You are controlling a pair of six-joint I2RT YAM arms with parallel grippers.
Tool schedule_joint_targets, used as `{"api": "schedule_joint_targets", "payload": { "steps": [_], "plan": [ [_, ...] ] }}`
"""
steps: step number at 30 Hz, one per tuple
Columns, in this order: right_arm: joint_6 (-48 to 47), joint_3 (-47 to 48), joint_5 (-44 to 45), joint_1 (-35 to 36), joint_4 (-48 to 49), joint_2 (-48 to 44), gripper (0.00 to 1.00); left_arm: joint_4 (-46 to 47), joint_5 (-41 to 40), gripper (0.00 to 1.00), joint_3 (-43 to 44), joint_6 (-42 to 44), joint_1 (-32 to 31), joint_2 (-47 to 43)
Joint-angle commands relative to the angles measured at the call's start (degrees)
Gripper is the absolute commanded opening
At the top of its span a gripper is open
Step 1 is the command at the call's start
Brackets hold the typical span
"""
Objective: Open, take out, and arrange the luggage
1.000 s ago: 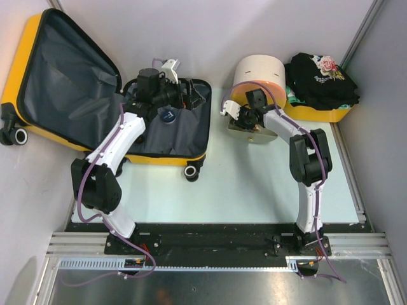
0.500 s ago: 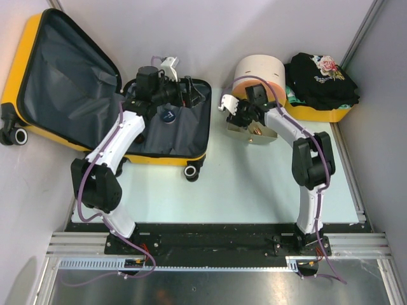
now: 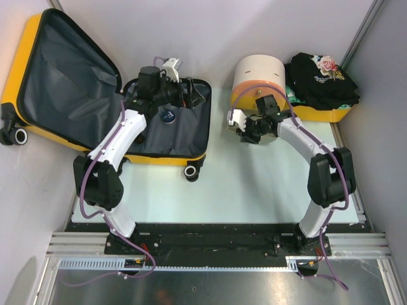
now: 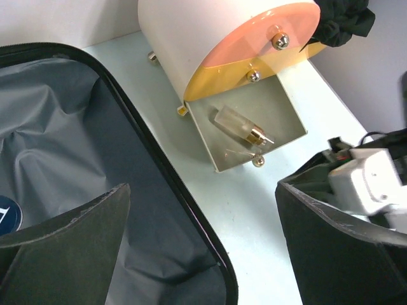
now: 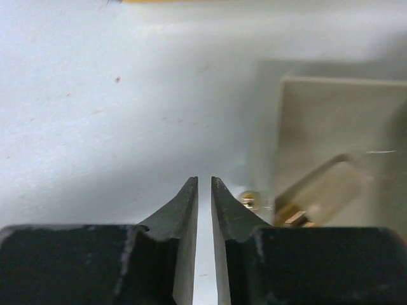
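Note:
The yellow luggage [image 3: 13, 76] lies open, its lid leaning at the far left and its grey-lined base half [image 3: 184, 130] in the middle. My left gripper [image 3: 191, 92] hangs open above the base's far right corner. In the left wrist view it [image 4: 202, 190] spans the black zipper rim [image 4: 165, 165], with nothing between its fingers. My right gripper [image 3: 246, 131] is low over the table in front of the cream-and-orange cabinet [image 3: 257, 71]. In the right wrist view its jaws [image 5: 204, 181] stand nearly shut, a thin slit between them, holding nothing.
The cabinet's bottom drawer [image 4: 254, 121] is pulled out, and a frosted bottle with a gold cap [image 4: 241, 127] lies in it, just right of my right fingertips [image 5: 324, 190]. A yellow bin [image 3: 318, 114] heaped with black clothes stands at the far right. A round blue badge [image 3: 169, 115] lies in the luggage base.
My right gripper has moved nearer, over the drawer front; its jaws widened, then narrowed to a slit. The left arm and luggage have not moved.

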Motion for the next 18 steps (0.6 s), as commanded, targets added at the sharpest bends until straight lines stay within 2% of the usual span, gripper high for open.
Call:
{"api": "schedule_joint_targets", "payload": {
  "steps": [1,6,12,15,18],
  "plan": [
    [1.3,-1.5,0.6,0.1,-2.4,3.7,0.15,-0.2,0.5,1.00,2.1,3.1,0.4,-0.4],
    [3.6,-2.6,7.7,-0.4,3.6,6.4,0.13,-0.9,-0.1,1.00,1.5,3.6,0.7,-0.8],
    [8.3,-3.9,24.0,-0.7,19.8,7.9,0.09,-1.2,-0.7,1.00,0.7,3.8,1.2,-0.8],
    [7.8,-4.0,27.7,-1.6,26.6,9.0,0.08,-1.3,-0.8,1.00,0.7,3.8,1.4,-0.6],
    [7.0,-4.0,27.8,-2.4,31.9,10.6,0.09,-1.3,-0.8,1.00,1.1,3.8,1.7,-0.2]
  ]
}}
